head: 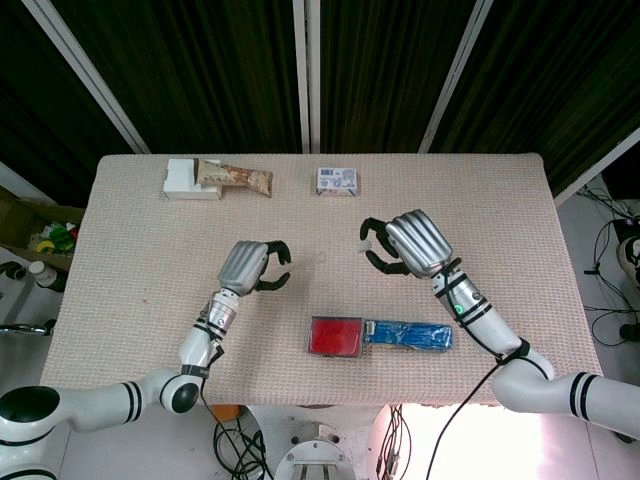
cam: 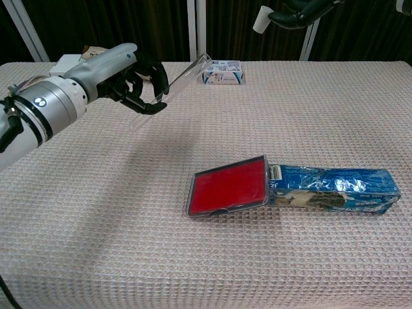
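Fingers [cam: 163,82] of my left hand [cam: 122,77] were curled round a clear plastic tube near its middle. They pinched it while the rest slanted up and away from my palm, lifted off the table [head: 130,300]. My right hand [head: 410,243] hung above the cloth, well apart from the tube's far end. Its fingers were bent inward, and I could not tell whether anything sat between them.

The woven table cover was the biggest thing under me. On it, near my edge, lay a long blue packet [cam: 335,188], crinkled and flat. Its left end touched a red flat case [cam: 228,185]. At the far edge sat a white box [head: 185,180] with a brown wrapped bar [head: 240,178] against it. A small blue and white box [head: 338,180] stood further right.

I judged the tube light, thin and fairly stiff, but easy to flex or crack if I squeezed hard. It looked slick too, and so see-through that it barely showed from the head view [head: 312,262]. Holding it near the middle left both ends sticking out, so I thought a light grip there, on the sides, would steady it. The tube reached from my left fingertips towards the small far box, above the bare cloth between my two hands.
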